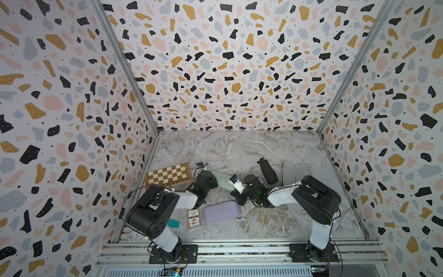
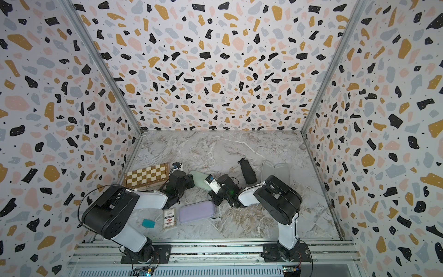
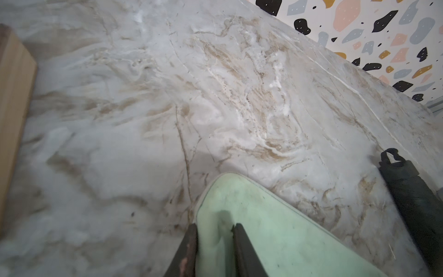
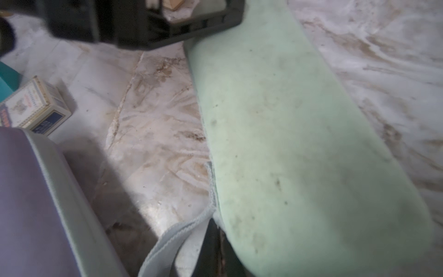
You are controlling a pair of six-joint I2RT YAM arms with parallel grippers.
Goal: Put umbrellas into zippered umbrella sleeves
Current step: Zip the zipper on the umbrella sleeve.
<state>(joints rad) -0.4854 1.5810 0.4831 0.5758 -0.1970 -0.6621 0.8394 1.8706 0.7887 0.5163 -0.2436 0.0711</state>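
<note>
Lying on the marble tabletop [image 1: 263,215], the mint green sleeve [image 1: 223,178] stretches between the tips of the two arms, one end at each. The left claw [image 3: 214,226] sits at the end nearer the chessboard box [image 1: 167,176]. In the left wrist view its jaws stand a little apart, astride the sleeve's rounded rim. One finger is at the edge and one over the top face, with a small pucker in the fabric just ahead of them. The right claw [image 4: 213,227] is at the opposite end and closed, its dark tip against the sleeve's edge where the grey zip tape [image 4: 182,230] curls away. Whether it pinches that tape cannot be told. The lilac sleeve [image 1: 220,211] lies closed nearer the arms' bases, just beside a small card box [image 1: 193,218]. The black umbrella [image 1: 268,172] lies beyond the right arm, apart from both claws. Next to it an opened sleeve [image 1: 296,172] shows its grey lining.
</note>
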